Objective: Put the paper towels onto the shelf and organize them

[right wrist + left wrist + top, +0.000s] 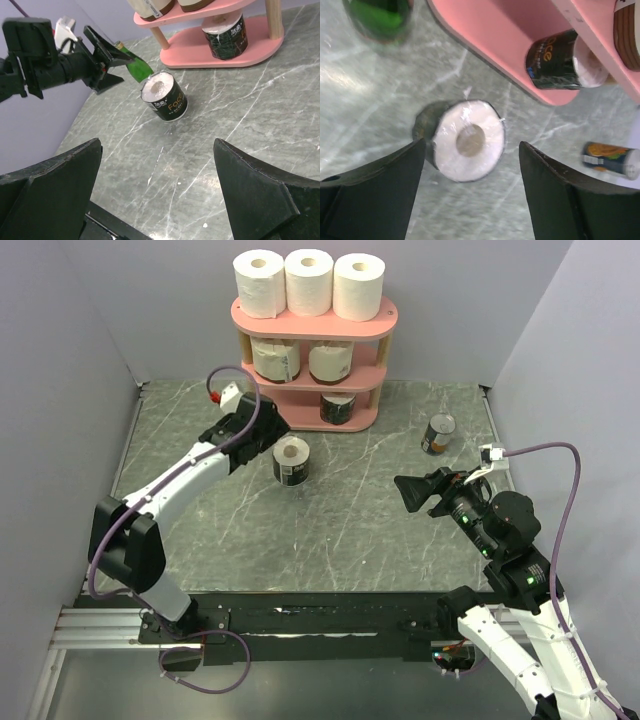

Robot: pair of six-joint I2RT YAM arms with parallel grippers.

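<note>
The pink shelf (312,322) stands at the back. Three white rolls (309,281) sit on its top board, two cream rolls (275,360) on the middle board, and one dark-banded roll (338,407) on the bottom board. A second dark-banded roll (292,460) stands upright on the table in front of the shelf; it also shows in the left wrist view (485,125) and the right wrist view (165,97). My left gripper (268,428) is open and empty, hovering just left of and above this roll, jaws not yet around it. My right gripper (412,490) is open and empty (157,145), well right of the roll.
A small metal can (438,434) stands right of the shelf and shows in the left wrist view (610,160). A green glass bottle (137,65) (380,17) lies behind the loose roll, near the left gripper. Grey walls close in both sides.
</note>
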